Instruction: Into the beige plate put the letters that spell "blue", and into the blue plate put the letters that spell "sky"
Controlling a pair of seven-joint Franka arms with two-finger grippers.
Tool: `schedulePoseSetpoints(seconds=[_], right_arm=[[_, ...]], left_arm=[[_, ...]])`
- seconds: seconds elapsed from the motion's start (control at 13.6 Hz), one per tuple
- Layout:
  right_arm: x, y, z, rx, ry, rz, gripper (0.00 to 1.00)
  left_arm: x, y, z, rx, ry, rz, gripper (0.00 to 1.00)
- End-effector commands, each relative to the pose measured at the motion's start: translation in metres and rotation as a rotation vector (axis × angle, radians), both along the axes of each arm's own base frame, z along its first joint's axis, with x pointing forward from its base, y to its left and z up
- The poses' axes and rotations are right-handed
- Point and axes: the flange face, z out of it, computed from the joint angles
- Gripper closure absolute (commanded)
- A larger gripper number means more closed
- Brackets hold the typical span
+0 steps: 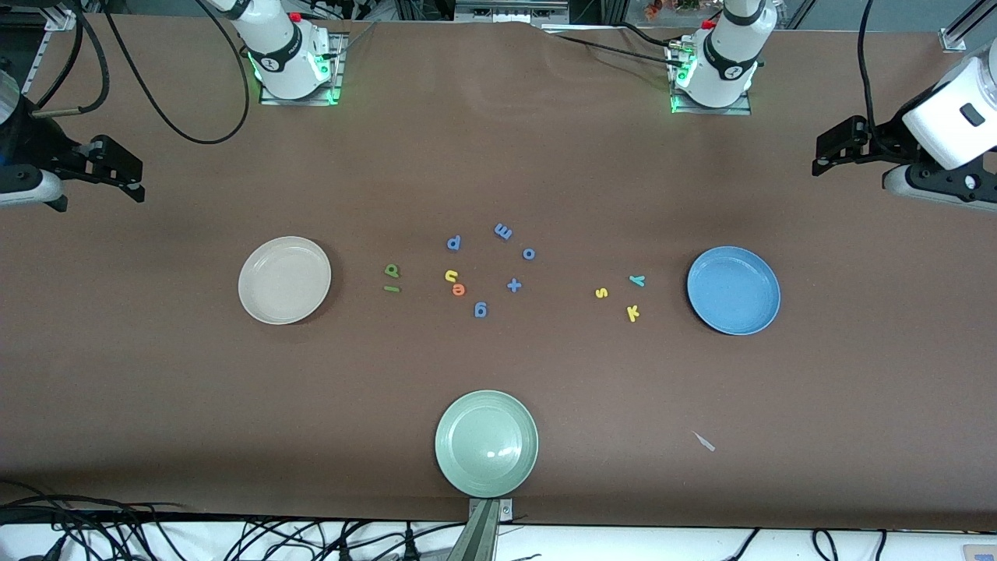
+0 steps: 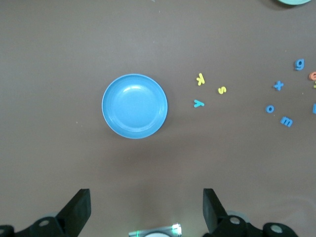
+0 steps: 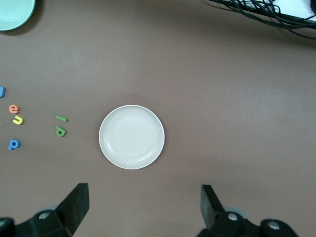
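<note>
The beige plate (image 1: 284, 280) (image 3: 131, 137) lies empty toward the right arm's end of the table. The blue plate (image 1: 733, 290) (image 2: 134, 105) lies empty toward the left arm's end. Beside the beige plate lie the dark-green b (image 1: 392, 270), light-green l (image 1: 392, 289), yellow u (image 1: 451, 275) and orange e (image 1: 458, 290). Yellow s (image 1: 600, 293), yellow k (image 1: 632, 313) and teal y (image 1: 637, 280) lie beside the blue plate. My right gripper (image 1: 132, 181) (image 3: 144, 205) hangs open and empty over the table's right-arm end. My left gripper (image 1: 822, 156) (image 2: 146, 207) hangs open and empty over the left-arm end.
Blue letters p (image 1: 454, 243), m (image 1: 503, 231), o (image 1: 529, 253), + (image 1: 514, 285) and g (image 1: 480, 310) lie mid-table around the u and e. A pale green plate (image 1: 486, 442) sits near the front edge. A small pale scrap (image 1: 704, 442) lies nearer the camera than the blue plate.
</note>
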Motion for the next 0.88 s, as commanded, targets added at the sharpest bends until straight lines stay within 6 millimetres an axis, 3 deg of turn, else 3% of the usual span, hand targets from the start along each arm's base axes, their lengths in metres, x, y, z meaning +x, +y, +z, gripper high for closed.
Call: schedulePoseSetpoints(seconds=[0.0,0.07,0.81], right_arm=[[-0.008,-0.005,0.007,-0.008,-0.006,-0.013,0.00],[-0.006,-0.005,0.010,-0.005,-0.011,-0.016,0.00],[-0.015,0.003,0.000,0.004,0.070,-0.088,0.00]], left_arm=[[-0.019,0.009,-0.026,0.008,-0.032,0.019,0.00],[-0.019,0.010,-0.040,0.028,-0.039,0.021,0.00],[-0.019,0.027,-0.036,0.092,-0.045,0.090,0.00]])
